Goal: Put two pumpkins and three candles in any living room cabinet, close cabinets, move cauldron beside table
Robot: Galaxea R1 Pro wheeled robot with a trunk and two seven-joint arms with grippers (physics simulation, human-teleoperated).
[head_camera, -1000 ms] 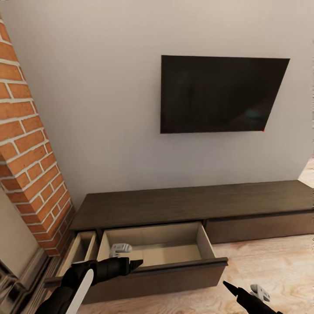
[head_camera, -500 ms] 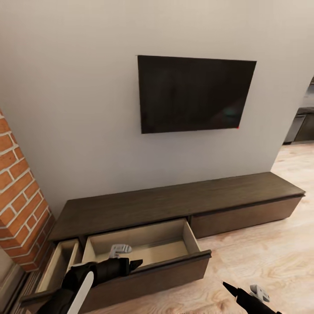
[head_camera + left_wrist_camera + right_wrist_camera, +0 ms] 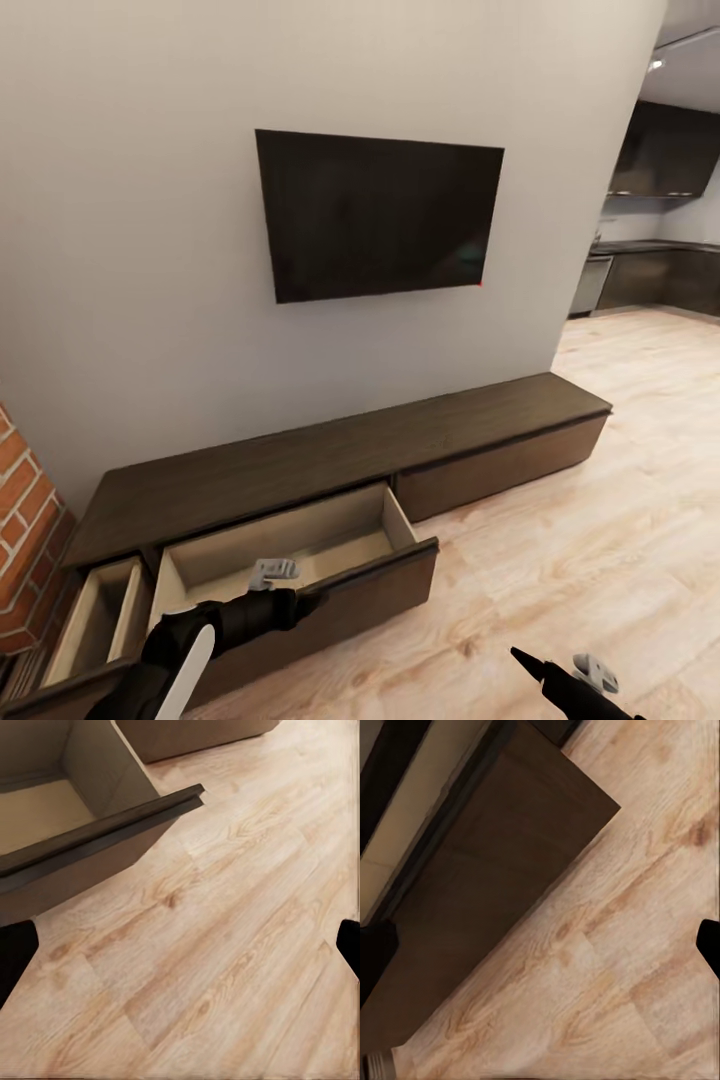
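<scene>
Swinging rightward since a second ago, the head view has carried the brick column almost out at the left edge and brought a dark kitchen in at the far right; that is the camera turning, not the furniture moving. Both arms sit where they did in the view. The left gripper (image 3: 310,603) reaches forward just in front of the open drawer front, and its wrist view has a dark finger (image 3: 15,952) at each edge with bare floor between, so it is spread and carrying nothing. The right gripper (image 3: 522,657) hangs low over the wooden floor (image 3: 600,520), likewise spread and empty in its wrist view.

Beyond them the cabinet (image 3: 330,460) runs along the wall under the black TV (image 3: 380,215), with the wide drawer (image 3: 290,545) and the narrow left drawer (image 3: 100,620) pulled out; I cannot make out any pumpkin or candle inside.

My read is that the robot is turning away to fetch items. Best to keep both arms tucked clear of the open drawer while pivoting, and leave the drawers out for loading
</scene>
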